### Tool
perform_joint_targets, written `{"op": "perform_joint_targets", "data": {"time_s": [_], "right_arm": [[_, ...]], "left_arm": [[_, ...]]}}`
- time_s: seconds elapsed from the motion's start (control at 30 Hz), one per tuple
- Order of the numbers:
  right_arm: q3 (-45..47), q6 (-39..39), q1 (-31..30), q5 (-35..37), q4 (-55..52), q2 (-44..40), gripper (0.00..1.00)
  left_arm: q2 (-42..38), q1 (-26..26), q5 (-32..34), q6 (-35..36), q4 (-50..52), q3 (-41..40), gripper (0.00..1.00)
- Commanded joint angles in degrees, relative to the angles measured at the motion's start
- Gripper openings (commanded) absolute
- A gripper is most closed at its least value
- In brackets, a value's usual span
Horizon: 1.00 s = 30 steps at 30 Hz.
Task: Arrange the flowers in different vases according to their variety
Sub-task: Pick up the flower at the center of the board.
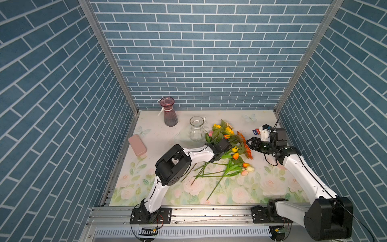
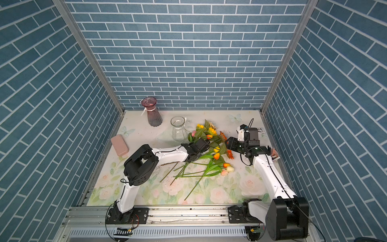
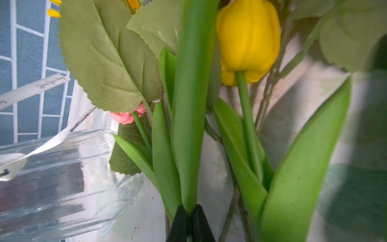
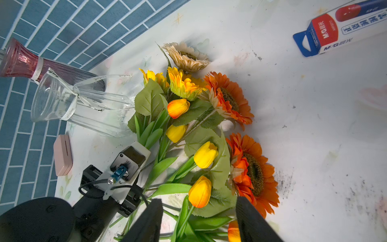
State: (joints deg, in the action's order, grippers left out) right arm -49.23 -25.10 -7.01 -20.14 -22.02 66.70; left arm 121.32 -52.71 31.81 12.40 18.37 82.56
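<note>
Left gripper (image 3: 190,218), black tips clamped on a long green tulip leaf (image 3: 192,104) at bottom centre; right gripper (image 4: 199,222) gapes empty, lower frame. Artificial tulips (image 1: 235,155) and sunflowers (image 1: 229,131) lie heaped mid-frame. Clear flared glass vase (image 1: 196,131) and ribbed purple glass vase (image 1: 170,117) stand empty: sorting looks barely begun.

The clear vase (image 4: 83,104) is ribbed, shiny glass. The purple vase (image 1: 170,116) is ribbed glass, and the ribbon (image 1: 165,109) on it looks satiny. The tulip buds (image 3: 248,39) look waxy and smooth. The sunflower heads (image 4: 230,100) are matt cloth, and the leaves (image 3: 104,62) are veined fabric. The pink case (image 1: 137,145) at the surface's left edge is matt plastic. The surface (image 4: 314,136) is a matt print, scuffed and grimy.
</note>
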Motion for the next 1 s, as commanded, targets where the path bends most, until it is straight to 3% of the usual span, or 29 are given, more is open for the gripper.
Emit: {"op": "perform_joint_targets", "data": {"time_s": [0.0, 0.47, 0.67, 0.83, 0.97], "right_arm": [[-0.1, 1.0, 0.1, 0.1, -0.5, -1.4, 0.60], [-1.7, 4.0, 0.1, 0.1, -1.2, -8.7, 0.60], [0.3, 9.7, 0.1, -1.1, -0.1, -13.3, 0.62], [3.4, 15.1, 0.1, -12.9, 5.4, -18.8, 0.64], [3.9, 19.9, -0.1, -26.5, 9.1, -20.7, 0.64]], "left_arm": [[-3.6, -0.9, 0.8, -0.6, 0.6, -0.3, 0.00], [-17.0, -1.9, 2.3, -4.1, 5.2, 0.3, 0.00], [-23.8, -1.3, 2.1, -3.6, 5.1, 4.4, 0.00], [-27.9, 1.5, -1.5, -1.3, 0.9, 11.5, 0.00], [-30.6, 5.8, -7.5, 0.7, -9.5, 14.5, 0.00]]}}
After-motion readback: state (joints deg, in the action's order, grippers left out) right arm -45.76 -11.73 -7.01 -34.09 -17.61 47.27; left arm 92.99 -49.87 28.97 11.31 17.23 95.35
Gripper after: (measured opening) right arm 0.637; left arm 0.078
